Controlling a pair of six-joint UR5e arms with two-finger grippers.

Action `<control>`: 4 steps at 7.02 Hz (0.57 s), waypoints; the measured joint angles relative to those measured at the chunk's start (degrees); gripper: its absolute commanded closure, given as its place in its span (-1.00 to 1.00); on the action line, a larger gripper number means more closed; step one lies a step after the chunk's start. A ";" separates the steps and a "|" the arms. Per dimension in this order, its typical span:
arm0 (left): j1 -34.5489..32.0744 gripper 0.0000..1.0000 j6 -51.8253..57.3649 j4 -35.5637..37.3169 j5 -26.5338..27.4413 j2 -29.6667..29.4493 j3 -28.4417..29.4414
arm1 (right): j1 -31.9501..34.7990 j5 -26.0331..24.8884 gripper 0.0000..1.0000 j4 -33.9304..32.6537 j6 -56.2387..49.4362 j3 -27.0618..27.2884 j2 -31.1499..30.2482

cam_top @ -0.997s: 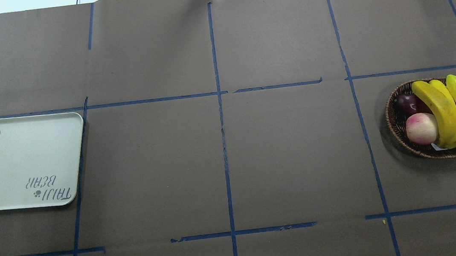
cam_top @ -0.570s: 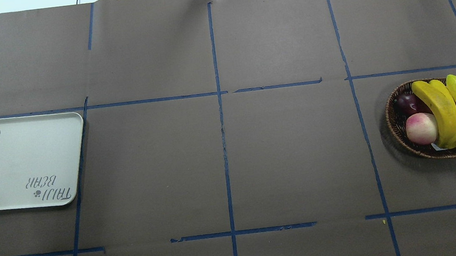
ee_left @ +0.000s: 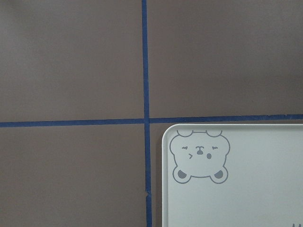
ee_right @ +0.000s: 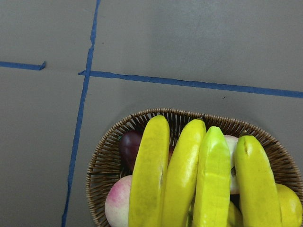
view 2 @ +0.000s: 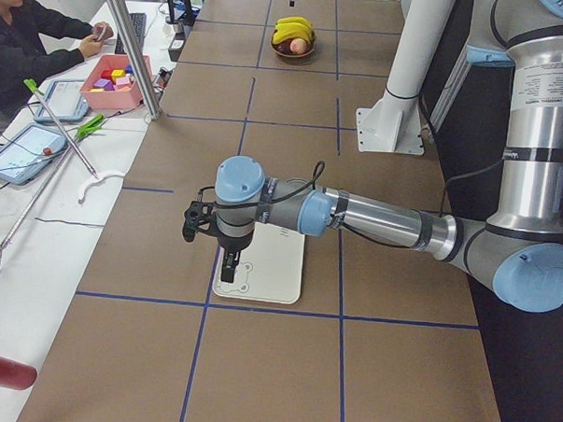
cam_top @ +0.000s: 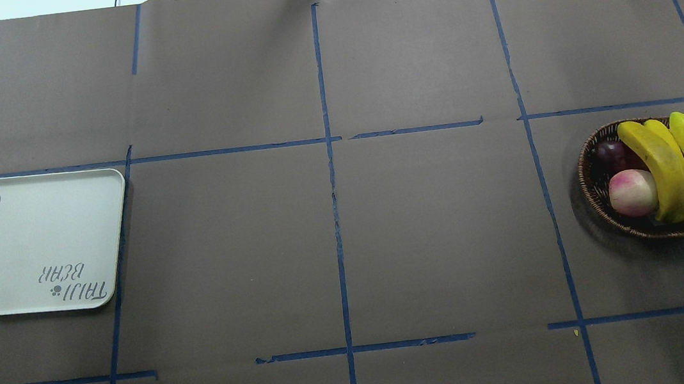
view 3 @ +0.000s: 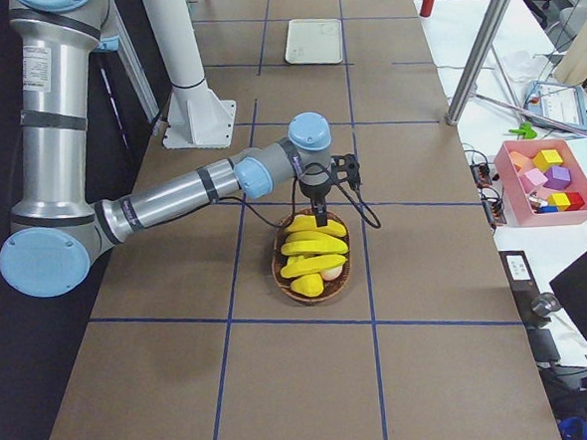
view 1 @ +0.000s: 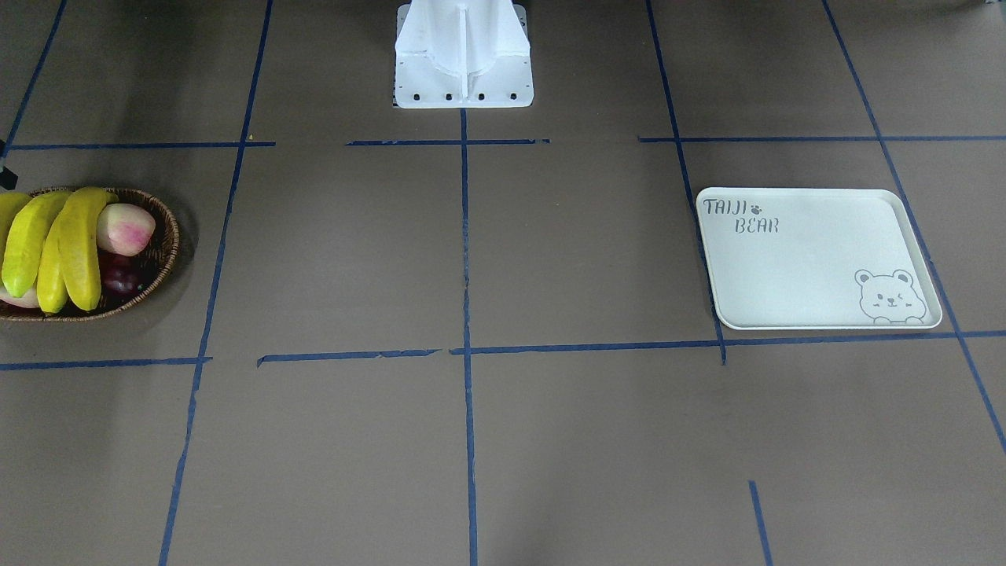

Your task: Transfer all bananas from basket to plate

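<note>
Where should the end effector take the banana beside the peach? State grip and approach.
Probably mid-length on the banana, from straight above, closing across its width: it lies atop the basket pile, full length exposed, though the neighbouring banana sits tight against it.

— The left arm [view 2: 375,218]?
— Stretched out low and level, wrist bent, left gripper [view 2: 228,268] pointing down (jaws' gap unreadable).
— The right arm [view 3: 173,199]?
— Likewise extended; right gripper [view 3: 319,217] hangs downward, jaws' state unclear.

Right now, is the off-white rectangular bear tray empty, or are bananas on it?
Empty. The off-white rectangular tray shows only its bear drawing and lettering; the long yellow bananas all lie in the dark woven wicker basket.
</note>
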 measured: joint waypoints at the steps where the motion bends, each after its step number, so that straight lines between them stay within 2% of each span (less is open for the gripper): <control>1: 0.01 -0.99 -0.10 -0.01 -0.48 0.00 0.01 | -3.28 -2.02 -0.96 3.04 3.18 0.15 -1.51; 4: 0.01 -0.99 -1.54 -0.09 -1.26 -0.14 0.01 | -11.24 -6.75 -0.96 4.70 8.41 -0.29 -2.38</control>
